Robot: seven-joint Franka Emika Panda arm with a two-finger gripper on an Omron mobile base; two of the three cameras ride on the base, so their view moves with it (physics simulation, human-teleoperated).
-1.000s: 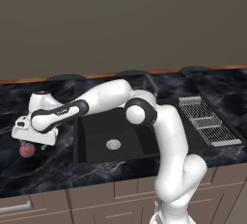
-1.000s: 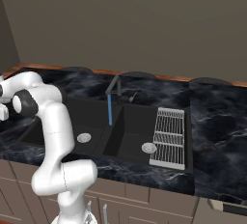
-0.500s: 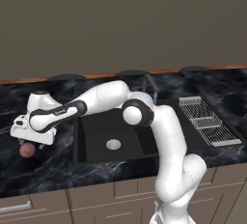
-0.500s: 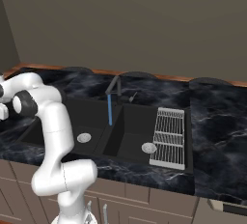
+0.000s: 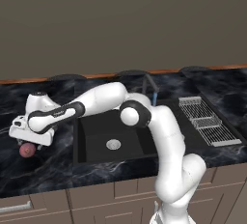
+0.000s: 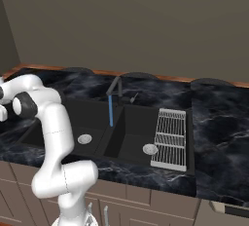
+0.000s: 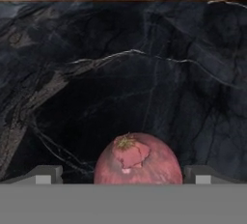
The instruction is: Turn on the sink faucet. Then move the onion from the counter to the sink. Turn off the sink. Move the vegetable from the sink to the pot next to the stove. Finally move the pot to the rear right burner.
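**A:** Look at the last second; the arm shifts a little to the left. Your arm reaches out to the left over the counter [image 5: 58, 170] as it did a second ago, but the gripper [image 7: 124, 175] now hangs low over the onion [image 5: 27, 150] a little further left. Perhaps it has also settled a touch lower, and I can't swear to that.

**B:** So what does that tell you about the task?

**A:** The reach looks nearly finished, and the grasp has not begun; you are lining up before closing. The sink faucet [image 6: 115, 87] is running, with a blue stream falling from its spout into the sink [image 6: 58, 141]; so the first step reads as done, and the onion is the step in hand.

**B:** And the jaws?

**A:** Spread wide, with nothing pinched between them. In the hand view the two fingertips [image 7: 44, 175] rise at either side of the onion, one left and one right, with a clear gap to its skin on the left; the onion sits between them, almost at the right one.

**B:** Where is the onion in the room?

**A:** On the counter, left of the sink and well apart from its rim, resting on the black marble; in the left base view it peeps out just below the hand. Its stem scar faces up towards the camera; you look set to close, though a round thing like this may roll if one finger touches first.
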